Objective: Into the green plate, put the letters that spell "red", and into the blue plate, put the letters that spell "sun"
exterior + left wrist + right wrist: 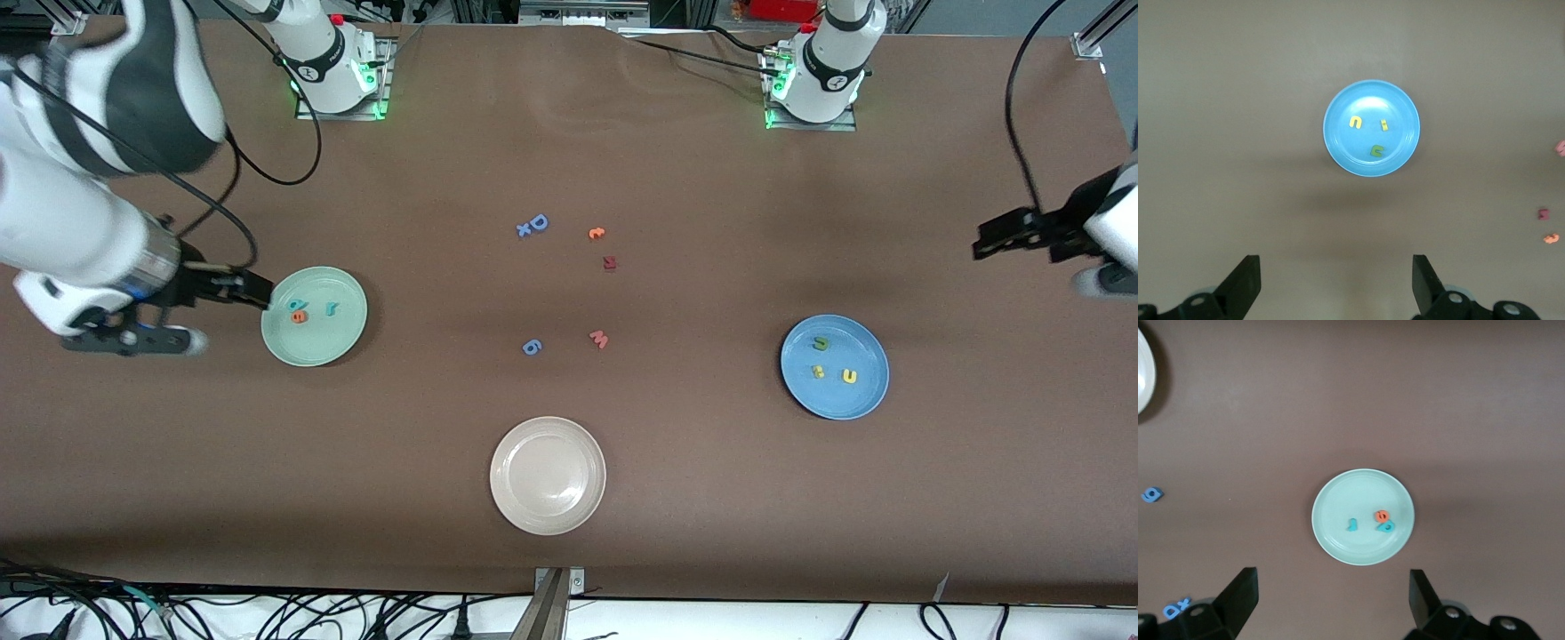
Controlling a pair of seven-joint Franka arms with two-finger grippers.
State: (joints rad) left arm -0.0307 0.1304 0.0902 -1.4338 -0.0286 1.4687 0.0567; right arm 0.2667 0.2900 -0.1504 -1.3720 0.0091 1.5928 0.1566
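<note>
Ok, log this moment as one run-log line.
round mint-green plate: three tiny foam letters | round mid-blue plate: three tiny foam letters | left gripper: open, high over table near blue plate | right gripper: open, beside green plate

Beige plate cut by the right wrist view's edge, dark red letter too small to read

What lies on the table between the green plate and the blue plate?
In the front view, loose letters: a blue 6 and a pink w between green plate and blue plate.

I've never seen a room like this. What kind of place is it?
Probably a robot lab. Two arms are bolted to a brown table, with cables along its edge. Foam letters sit sorted in a green plate and a blue plate, like a practice exercise.
</note>
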